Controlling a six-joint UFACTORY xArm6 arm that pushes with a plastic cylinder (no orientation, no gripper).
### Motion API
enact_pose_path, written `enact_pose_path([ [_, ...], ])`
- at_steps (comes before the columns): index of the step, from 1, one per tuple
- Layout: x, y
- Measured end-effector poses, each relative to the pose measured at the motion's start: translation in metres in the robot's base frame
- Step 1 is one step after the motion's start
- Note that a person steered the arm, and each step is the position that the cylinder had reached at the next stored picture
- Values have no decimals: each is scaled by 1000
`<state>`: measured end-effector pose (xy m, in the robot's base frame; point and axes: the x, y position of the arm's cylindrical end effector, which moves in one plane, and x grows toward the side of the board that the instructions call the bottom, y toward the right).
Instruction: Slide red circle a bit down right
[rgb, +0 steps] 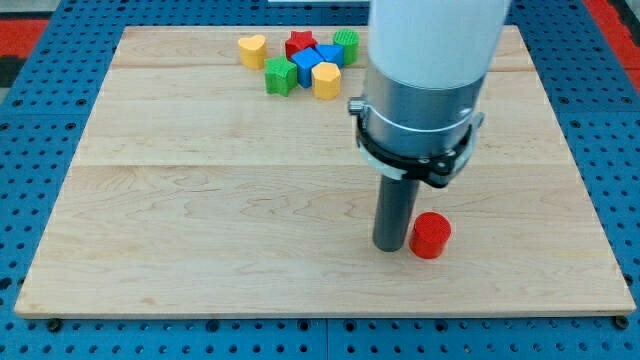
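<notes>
The red circle (431, 236) is a short red cylinder on the wooden board (200, 220), in the lower right part of the view. My tip (390, 246) is the lower end of the dark rod. It stands just to the left of the red circle, touching it or nearly so. The arm's grey and white body rises above the rod and hides part of the board behind it.
A cluster of blocks sits at the view's top: a yellow heart (252, 50), a red star (300, 43), a green block (346, 44), blue blocks (308, 65), a green block (280, 76) and a yellow block (326, 80). Blue pegboard surrounds the board.
</notes>
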<state>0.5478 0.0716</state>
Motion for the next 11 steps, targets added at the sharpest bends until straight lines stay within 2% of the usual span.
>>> enact_pose_path([
  [3,0,52],
  [5,-42,31],
  [6,-46,36],
  [9,-14,107],
  [10,-32,109],
  [11,-98,99],
])
